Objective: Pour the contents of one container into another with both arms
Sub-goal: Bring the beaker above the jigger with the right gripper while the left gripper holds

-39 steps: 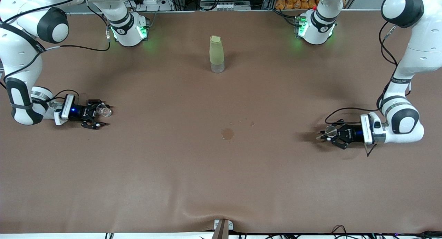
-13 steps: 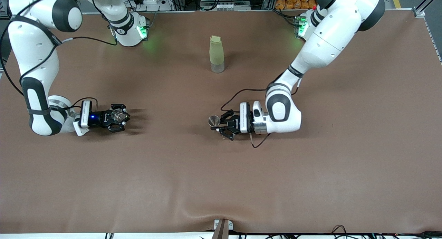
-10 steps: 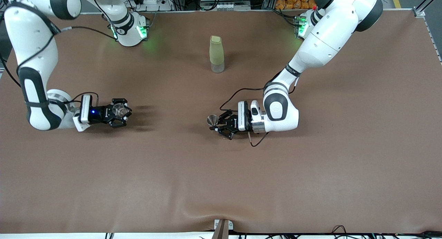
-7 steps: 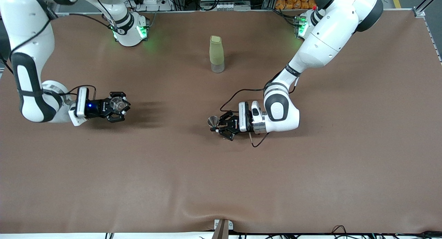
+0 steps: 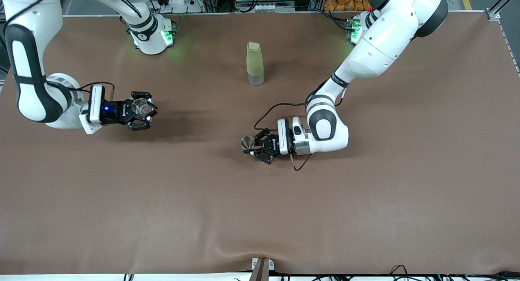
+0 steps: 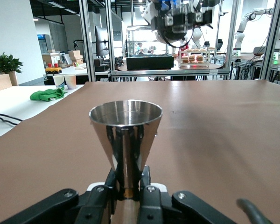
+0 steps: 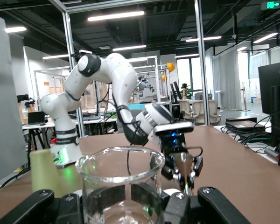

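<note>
A small metal cone cup (image 5: 247,142) stands upright in my left gripper (image 5: 252,148), which is shut on its narrow base over the middle of the table. In the left wrist view the cone (image 6: 125,133) rises straight from the left gripper (image 6: 126,189). My right gripper (image 5: 144,110) is shut on a clear glass beaker (image 5: 142,106) over the right arm's end of the table. The beaker (image 7: 121,186) fills the right wrist view, with the left gripper (image 7: 184,170) facing it. The two containers are well apart.
A tall pale green container (image 5: 254,63) with a clear base stands upright, farther from the front camera than both grippers. A black cable (image 5: 276,110) loops at the left wrist. A metal bracket (image 5: 261,266) sits at the table's front edge.
The right gripper has carried the beaker up and toward the arms' bases, and slightly toward the middle. The left gripper with the cone has moved far toward the right arm's end.
</note>
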`<state>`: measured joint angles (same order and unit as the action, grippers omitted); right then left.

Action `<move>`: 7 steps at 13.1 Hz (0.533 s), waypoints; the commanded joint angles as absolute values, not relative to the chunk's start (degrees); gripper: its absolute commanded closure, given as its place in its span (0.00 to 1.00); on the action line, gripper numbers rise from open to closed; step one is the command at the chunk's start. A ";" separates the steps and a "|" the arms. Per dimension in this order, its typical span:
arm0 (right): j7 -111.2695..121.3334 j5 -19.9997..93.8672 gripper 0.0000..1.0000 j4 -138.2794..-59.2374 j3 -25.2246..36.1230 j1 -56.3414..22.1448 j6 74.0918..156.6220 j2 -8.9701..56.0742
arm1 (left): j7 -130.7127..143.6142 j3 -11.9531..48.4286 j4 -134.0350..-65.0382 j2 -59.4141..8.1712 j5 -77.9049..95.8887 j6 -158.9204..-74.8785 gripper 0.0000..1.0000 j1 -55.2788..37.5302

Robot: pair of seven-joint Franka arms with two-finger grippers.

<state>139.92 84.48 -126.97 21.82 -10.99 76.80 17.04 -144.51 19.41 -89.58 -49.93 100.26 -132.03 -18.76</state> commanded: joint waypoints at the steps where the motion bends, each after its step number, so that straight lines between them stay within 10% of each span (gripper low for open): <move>1: 137.90 90.85 1.00 -130.51 22.94 -16.85 81.11 12.84 | -145.99 19.25 -88.33 -50.54 102.39 -132.36 1.00 -19.77; 7: 136.67 105.89 1.00 -130.25 22.68 -30.92 92.53 12.92 | -146.08 19.07 -88.24 -50.45 103.27 -132.80 1.00 -20.65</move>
<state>137.76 102.04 -128.62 21.89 -27.42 89.70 14.80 -144.51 19.36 -89.32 -49.94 101.08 -132.08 -20.06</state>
